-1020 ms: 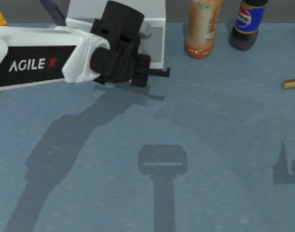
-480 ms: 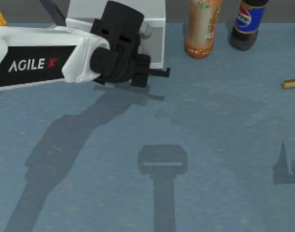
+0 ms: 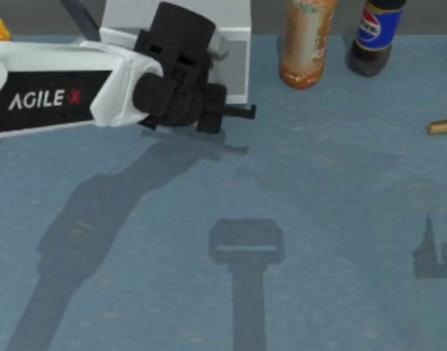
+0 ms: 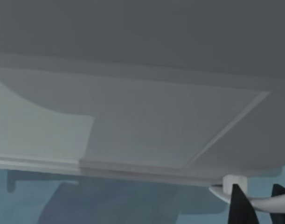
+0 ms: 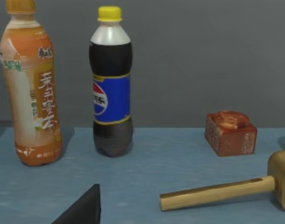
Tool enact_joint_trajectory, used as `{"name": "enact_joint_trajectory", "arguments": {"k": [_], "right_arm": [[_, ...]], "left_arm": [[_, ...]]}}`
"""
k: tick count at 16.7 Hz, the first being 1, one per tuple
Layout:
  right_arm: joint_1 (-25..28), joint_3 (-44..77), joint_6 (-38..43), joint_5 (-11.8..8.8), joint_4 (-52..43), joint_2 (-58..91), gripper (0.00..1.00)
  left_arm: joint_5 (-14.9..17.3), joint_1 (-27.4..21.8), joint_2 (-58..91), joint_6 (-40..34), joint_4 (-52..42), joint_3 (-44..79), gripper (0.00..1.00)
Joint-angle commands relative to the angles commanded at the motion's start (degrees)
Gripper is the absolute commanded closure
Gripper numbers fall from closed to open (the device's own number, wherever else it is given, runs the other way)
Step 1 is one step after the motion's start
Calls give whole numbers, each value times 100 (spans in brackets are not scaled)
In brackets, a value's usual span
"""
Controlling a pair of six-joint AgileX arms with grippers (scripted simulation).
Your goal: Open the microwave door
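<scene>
The silver-white microwave stands at the back of the table, left of centre, partly hidden under my left arm. My left gripper is at its front right corner. In the left wrist view the microwave door with its grey window fills the picture. Its slim white handle runs between the two dark fingertips of my left gripper, which is shut on it. My right arm is outside the top view. Only one dark finger of it shows in the right wrist view, with nothing held.
An orange tea bottle and a cola bottle stand right of the microwave. A wooden mallet and a red block lie at the far right. A dark grey slab leans left of the microwave.
My left arm and its gripper have shifted slightly to the left while holding the handle. Nothing else has moved.
</scene>
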Motion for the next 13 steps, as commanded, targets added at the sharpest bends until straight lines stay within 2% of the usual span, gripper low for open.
{"name": "enact_joint_trajectory", "arguments": {"k": [3, 13], "right_arm": [[0, 0, 0, 0, 0, 0, 0], [0, 0, 0, 0, 0, 0, 0]], "left_arm": [[94, 67, -92, 157, 66, -134, 100], [98, 69, -94, 165, 67, -141, 100]]}}
